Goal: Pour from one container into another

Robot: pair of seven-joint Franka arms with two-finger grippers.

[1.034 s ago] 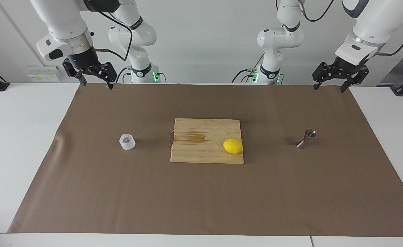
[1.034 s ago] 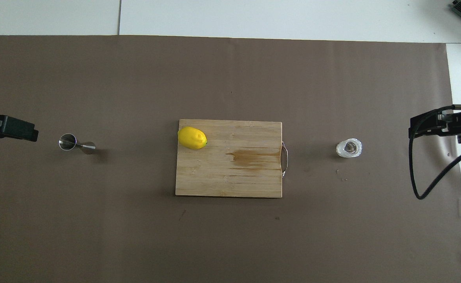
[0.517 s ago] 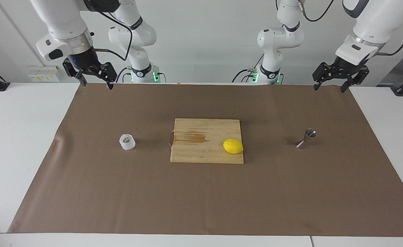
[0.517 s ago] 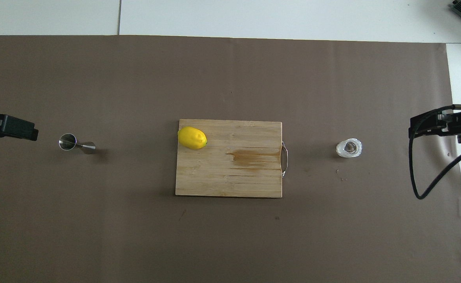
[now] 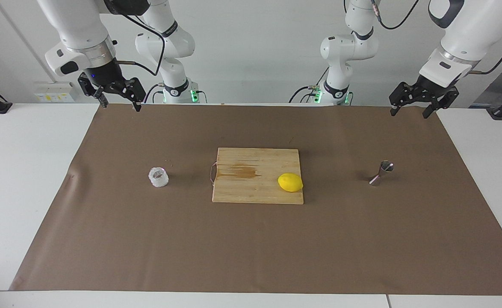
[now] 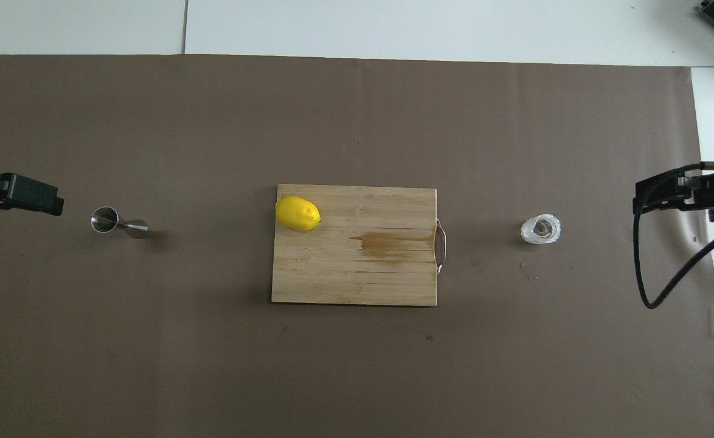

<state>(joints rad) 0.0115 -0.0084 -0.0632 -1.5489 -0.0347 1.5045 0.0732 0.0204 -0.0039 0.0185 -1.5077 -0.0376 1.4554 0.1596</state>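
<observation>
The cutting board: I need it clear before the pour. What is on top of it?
A lemon lies on the cutting board, at the corner toward the left arm's end. A brown stain marks the wood. What the lemon covers cannot be seen.

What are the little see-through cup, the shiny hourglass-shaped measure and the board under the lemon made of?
Cup: looks like clear glass or plastic; whitish, bumpy walls, so either is possible. Measure: polished steel, by its mirror-like grey shine. Board: pale wood or bamboo, with visible grain strips, a brown stain and a thin metal handle.
</observation>
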